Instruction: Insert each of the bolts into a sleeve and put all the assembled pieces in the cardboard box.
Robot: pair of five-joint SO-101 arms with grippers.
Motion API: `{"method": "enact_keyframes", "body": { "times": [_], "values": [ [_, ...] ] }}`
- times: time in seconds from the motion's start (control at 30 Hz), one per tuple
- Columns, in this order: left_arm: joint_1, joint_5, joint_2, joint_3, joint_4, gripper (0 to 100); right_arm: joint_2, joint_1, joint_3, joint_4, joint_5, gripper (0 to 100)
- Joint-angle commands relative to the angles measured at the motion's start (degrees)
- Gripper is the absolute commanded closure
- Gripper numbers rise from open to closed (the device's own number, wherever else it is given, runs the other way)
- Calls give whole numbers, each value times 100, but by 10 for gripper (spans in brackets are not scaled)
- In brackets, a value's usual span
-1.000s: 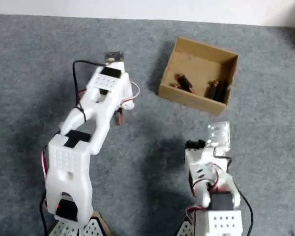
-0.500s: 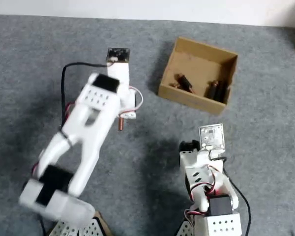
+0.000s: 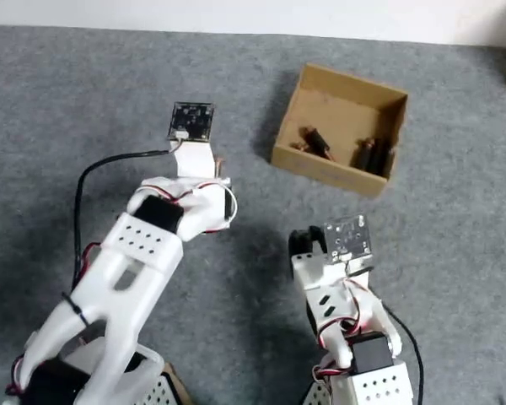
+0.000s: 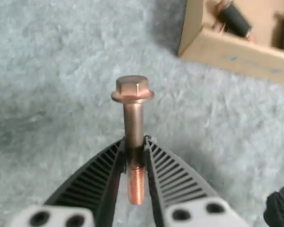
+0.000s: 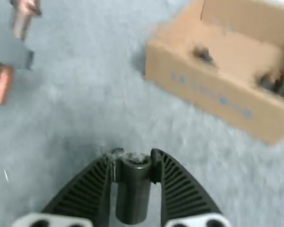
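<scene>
While your left gripper (image 4: 135,142) clamps the copper bolt (image 4: 133,116) by the middle of its shank, head pointing away over the grey carpet (image 3: 84,101), your right gripper (image 5: 135,155) is closed around a black sleeve (image 5: 131,189). You see the cardboard box (image 3: 325,171) near both, with assembled pieces (image 3: 371,155) lying inside.

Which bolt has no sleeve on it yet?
The bolt held between the fingers of the left gripper: bare copper shank. The bolts in the cardboard box wear black sleeves.
</scene>
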Motion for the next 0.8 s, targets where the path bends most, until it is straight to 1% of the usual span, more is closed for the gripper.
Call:
{"method": "enact_keyframes", "body": {
  "times": [0.0, 0.03, 0.1, 0.2, 0.33, 0.5, 0.57, 0.63, 0.7, 0.77],
  "values": [
    [224, -53, -435, -48, -185, 995, -84, -75, 418, -593, 18, 993],
    [259, -105, -505, -66, -193, 995, -84, -119, 470, -699, 18, 993],
    [418, -501, -716, -66, -255, 995, -84, -286, 532, -813, 44, 993],
    [664, -853, -1121, 57, -519, 995, -84, -673, 532, -822, 53, 993],
    [901, -897, -1622, 400, -1125, 995, -75, -1077, 541, -804, 53, 993],
    [1042, -853, -2105, 910, -1530, 995, -75, -1156, 541, -831, 62, 993],
    [1042, -580, -2343, 1147, -1846, 995, -75, -1156, 541, -831, 62, 993],
    [1015, 97, -2642, 1402, -2127, 995, -75, -1156, 541, -831, 62, 993],
    [1033, 624, -2949, 1675, -2277, 995, -75, -1147, 541, -831, 62, 993],
    [1042, 818, -3187, 1868, -2303, 995, -75, -1147, 541, -840, 62, 993]
  ]
}}
